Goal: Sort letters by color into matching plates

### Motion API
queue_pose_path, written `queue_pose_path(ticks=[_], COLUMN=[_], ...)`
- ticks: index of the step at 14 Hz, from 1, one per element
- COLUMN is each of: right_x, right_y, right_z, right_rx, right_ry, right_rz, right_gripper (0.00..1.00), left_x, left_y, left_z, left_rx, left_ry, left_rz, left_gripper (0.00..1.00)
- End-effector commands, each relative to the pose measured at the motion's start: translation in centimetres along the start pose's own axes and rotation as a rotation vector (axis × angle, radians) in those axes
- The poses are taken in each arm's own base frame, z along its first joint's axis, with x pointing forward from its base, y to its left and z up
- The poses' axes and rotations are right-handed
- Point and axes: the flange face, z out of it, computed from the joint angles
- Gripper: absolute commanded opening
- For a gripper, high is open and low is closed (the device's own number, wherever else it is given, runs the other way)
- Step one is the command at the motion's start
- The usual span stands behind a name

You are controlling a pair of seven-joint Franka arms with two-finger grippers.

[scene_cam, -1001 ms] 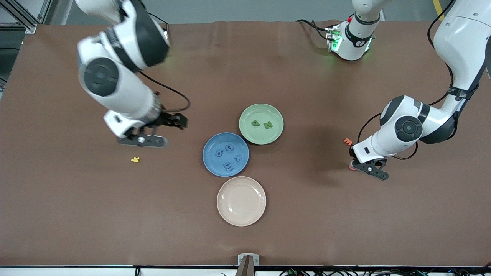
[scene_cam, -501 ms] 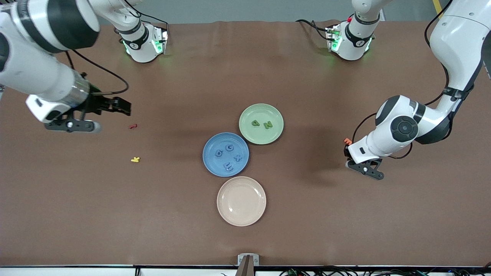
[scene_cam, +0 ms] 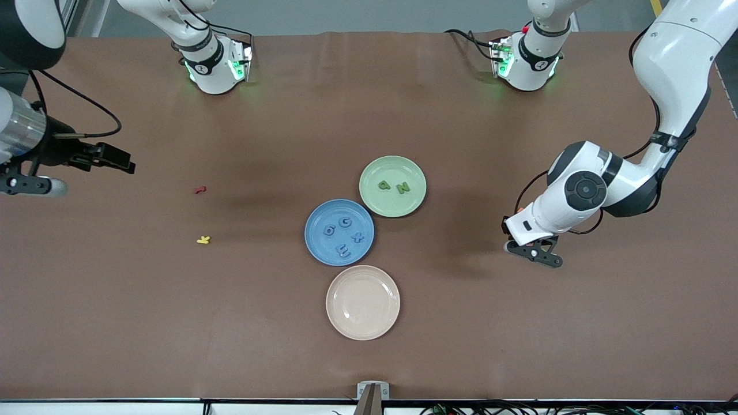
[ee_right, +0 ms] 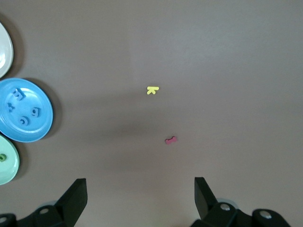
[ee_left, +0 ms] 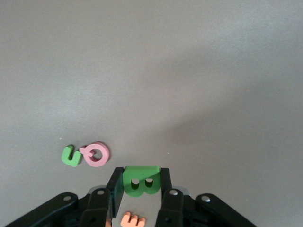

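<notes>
in the front view the medium blue round plate sits at the centre of the brown table with four small flat blue letters on it, and the pale green round plate touches its upper edge with two small flat green letters on it. a cream-pink round plate lies just below the blue one. a tiny red letter and a tiny yellow letter lie at centre left. the left gripper hangs low at centre right over bare table; the right gripper is at the left edge, up over the table. in the left wrist view, at bottom centre, the left gripper is clamped on a flat green letter b; a small green letter u touches a pink ring-shaped letter at lower left, and an orange letter shows between the fingers at the bottom edge. in the right wrist view the right gripper stands wide apart and holds nothing, the yellow and red letters near the middle, the plates at the left edge.
</notes>
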Motion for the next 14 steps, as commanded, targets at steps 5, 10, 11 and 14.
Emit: queue_pose_path(ticks=[5,10,11,14], right_x=[-0.5,-0.6,-0.7,-0.6], right_y=[1.0,2.0,1.8,1.6], right_z=[-6.5,-8.5,-8.8,-9.0], right_rx=[0.0,-0.02,-0.033,-0.038], right_ry=[0.115,0.161,0.168,0.178], right_rz=[0.011,0.024,0.019,0.024], right_gripper=[1.0,1.0,1.0,1.0], left_x=[1.0,1.2,1.2,1.0], left_y=[4.2,9.2,10.3,14.4], left_z=[-1.6,-1.9,-2.0,-2.1], left_rx=[0.012,-0.025,-0.023,-0.039], left_ry=[-0.021,-0.029,-0.028,-0.036], left_rz=[-0.074,-0.163,-0.178,-0.236], left_gripper=[0.0,0.0,0.0,0.0])
